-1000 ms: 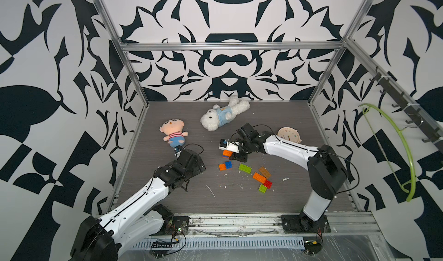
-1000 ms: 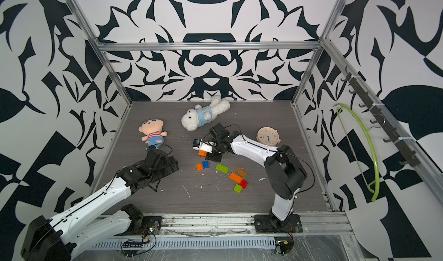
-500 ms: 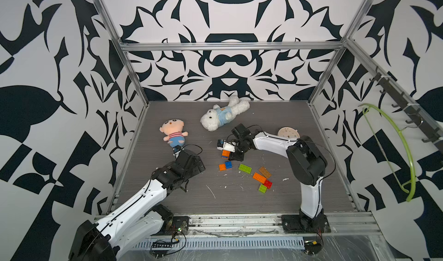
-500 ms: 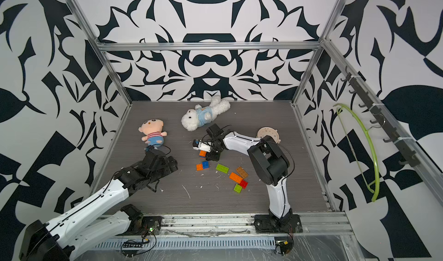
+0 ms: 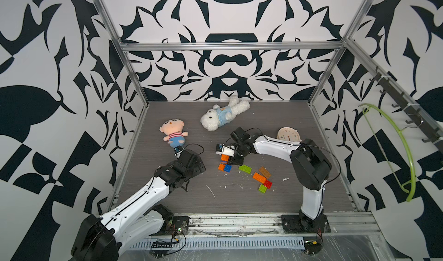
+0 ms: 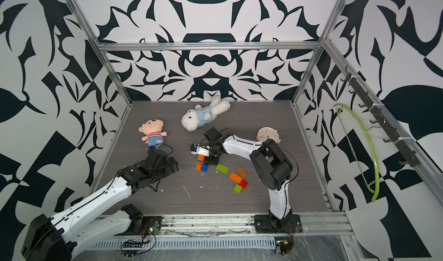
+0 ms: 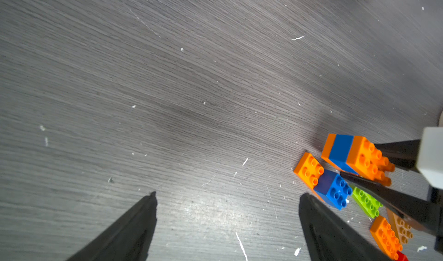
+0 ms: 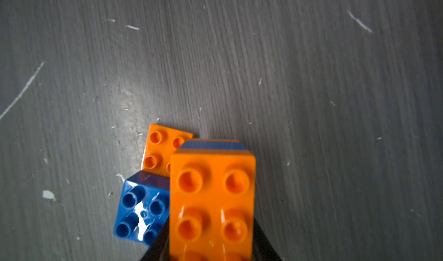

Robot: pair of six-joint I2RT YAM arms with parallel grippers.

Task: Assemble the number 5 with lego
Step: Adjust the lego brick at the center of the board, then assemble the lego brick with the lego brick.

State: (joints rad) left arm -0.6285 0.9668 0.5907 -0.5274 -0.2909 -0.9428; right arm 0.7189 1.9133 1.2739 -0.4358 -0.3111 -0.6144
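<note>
Right gripper (image 5: pixel 230 159) clamped on an orange-blue-orange lego stack (image 8: pixel 212 199). An orange-and-blue pair (image 5: pixel 224 167) lies just at the stack's 6 o'clock, with more loose bricks (image 5: pixel 259 177) strewn toward 4 o'clock. Left gripper (image 7: pixel 227 196) at about 8 o'clock of the stack — jaws spread wide, holding nothing.

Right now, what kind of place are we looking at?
Probably a robot test cell, not a home: aluminium frame with patterned walls, left arm and right arm bolted to a front rail, lego and plush toys as props.
</note>
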